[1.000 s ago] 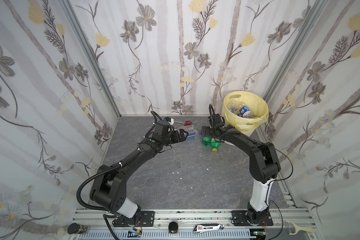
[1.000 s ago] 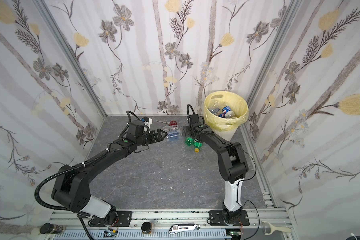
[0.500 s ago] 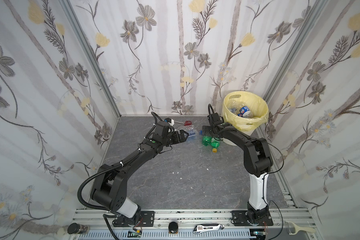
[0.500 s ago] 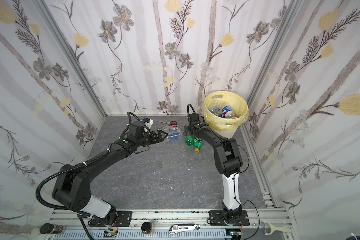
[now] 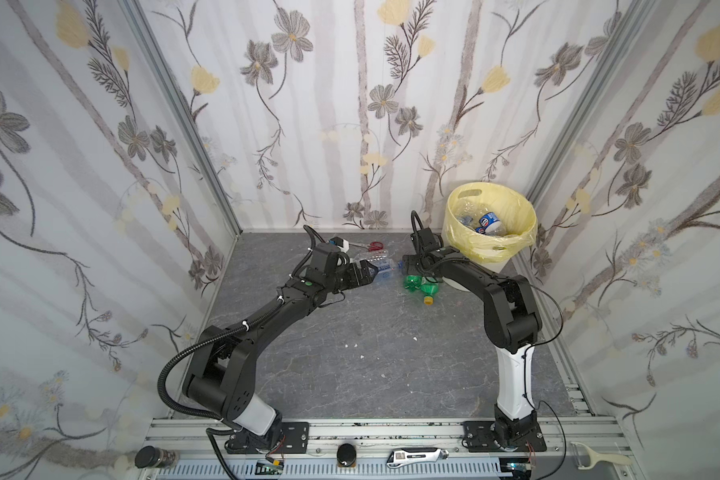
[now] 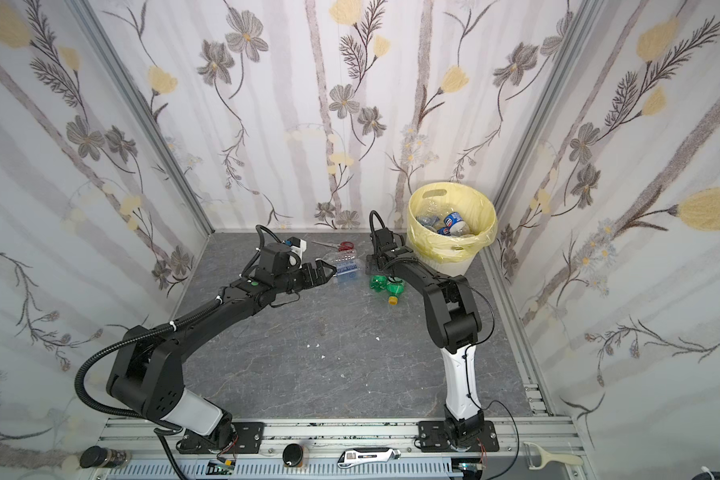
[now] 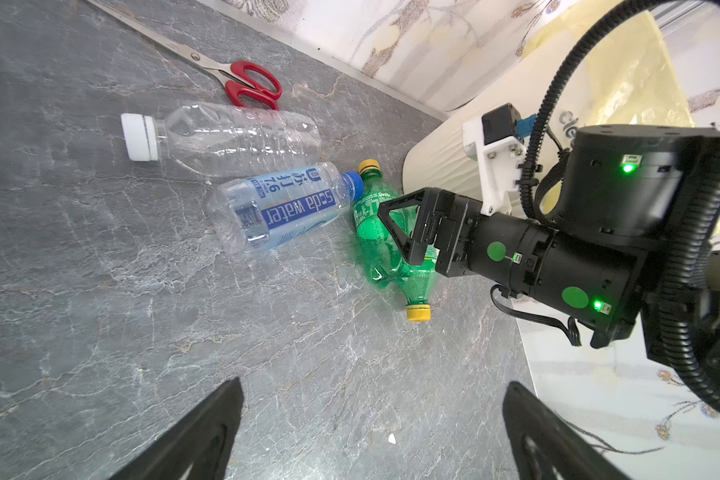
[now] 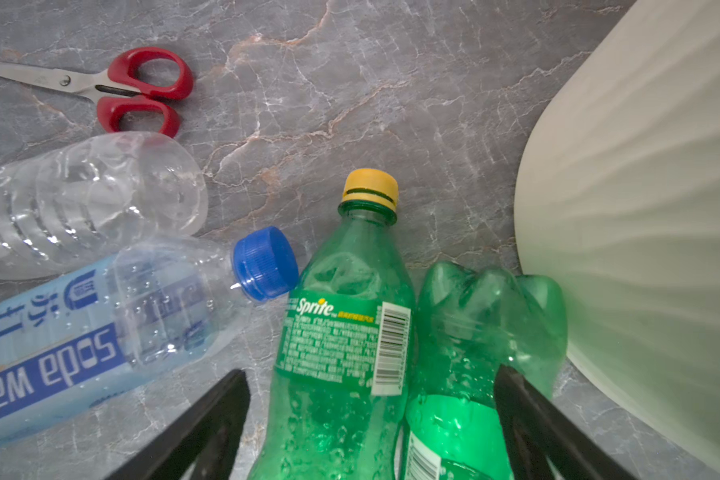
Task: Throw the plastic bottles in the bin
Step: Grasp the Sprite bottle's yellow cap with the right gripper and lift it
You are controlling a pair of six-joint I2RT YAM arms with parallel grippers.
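Carefully — the right claw [image 8: 368, 372] gapes astride both green bottles [image 8: 341, 332]; centre on one before closing. Left claw [image 7: 373, 382] spread wide, empty.

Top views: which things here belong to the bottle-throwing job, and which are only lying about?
Job: two green bottles, soda water bottle, clear white-capped bottle, bin.
Lying about: red-handled scissors, peeler, utility knife, dark jar.

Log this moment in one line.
left gripper: open, empty | right gripper: open, straddling green bottles | soda water bottle, clear bottle: on table | bin: partly filled
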